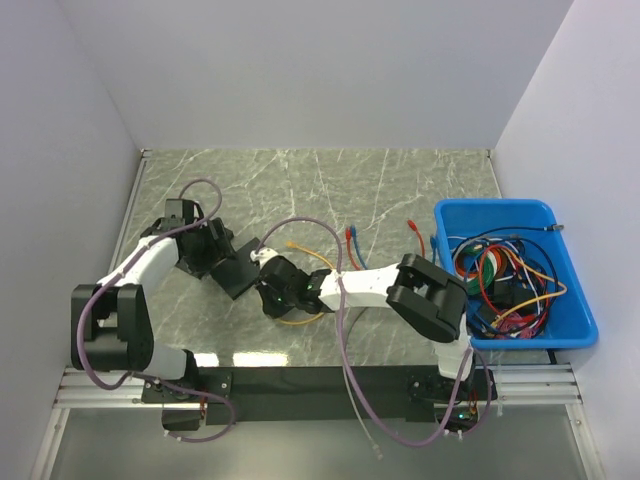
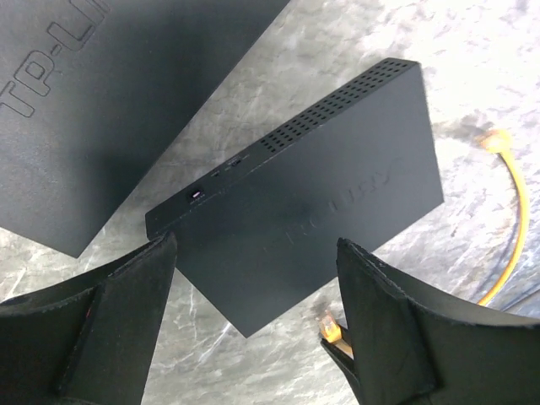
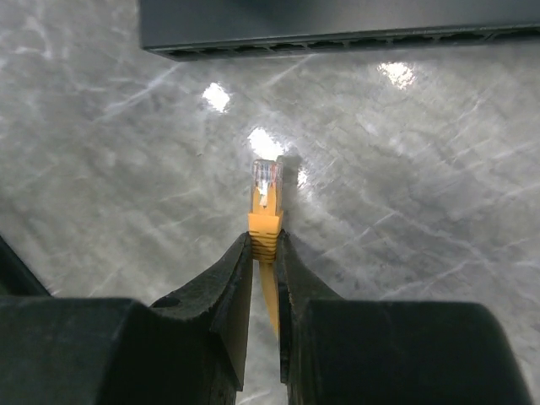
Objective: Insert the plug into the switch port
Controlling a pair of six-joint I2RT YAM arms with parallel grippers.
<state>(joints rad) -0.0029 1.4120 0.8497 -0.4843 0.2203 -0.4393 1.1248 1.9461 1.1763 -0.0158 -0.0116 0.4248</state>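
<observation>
Plug (image 3: 267,181) with an orange boot is pinched between the fingers of the right claw (image 3: 265,249). Its clear tip points at the row of ports on the black switch (image 3: 337,21) (a strip of bare table (image 3: 126,169) lies between them). The left claw (image 2: 257,287) is spread wide, one finger on each side of the switch. A second black box (image 2: 101,101) lies just beside.

L end effector (image 2: 255,245) fingers spread either side of black switch (image 2: 321,211) on counter (image 2: 489,67); orange cable (image 2: 516,219) at rt.
</observation>
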